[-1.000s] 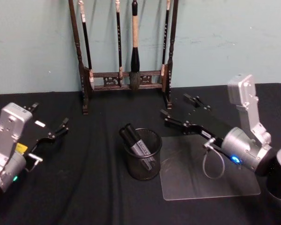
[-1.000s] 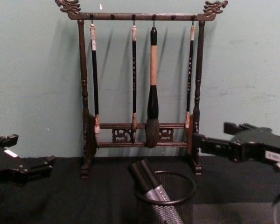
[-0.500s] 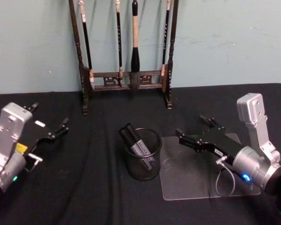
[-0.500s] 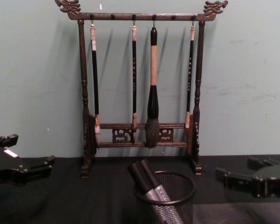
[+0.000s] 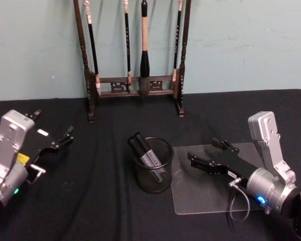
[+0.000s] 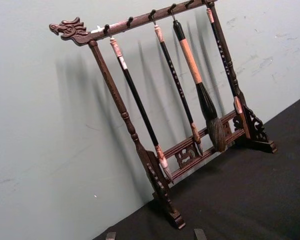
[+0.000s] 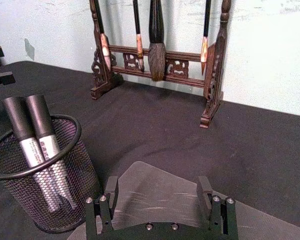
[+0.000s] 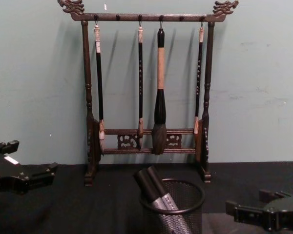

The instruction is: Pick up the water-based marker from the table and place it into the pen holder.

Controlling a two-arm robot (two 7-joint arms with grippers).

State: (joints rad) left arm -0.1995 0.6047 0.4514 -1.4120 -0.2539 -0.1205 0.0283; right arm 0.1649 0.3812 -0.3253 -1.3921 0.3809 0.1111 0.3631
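Two markers (image 5: 149,155) already in holder (image 5: 151,165), leaning toward 10 o'clock. Light, stiff, smooth barrels; best gripped mid-barrel. Right gripper (image 5: 206,153) spread, empty, at holder's 3 o'clock. Left gripper (image 5: 55,131) spread, parked at 9.

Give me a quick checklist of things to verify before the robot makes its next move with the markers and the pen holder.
1. Markers inside pen holder: ok, two stand in it.
2. Pen holder upright: ok.
3. Right gripper open and empty above the clear mat: ok.
4. Left gripper open, away from the holder: ok.
5. Another marker lying on the table: cannot tell, none seen.
6. Brush rack undisturbed behind: ok.
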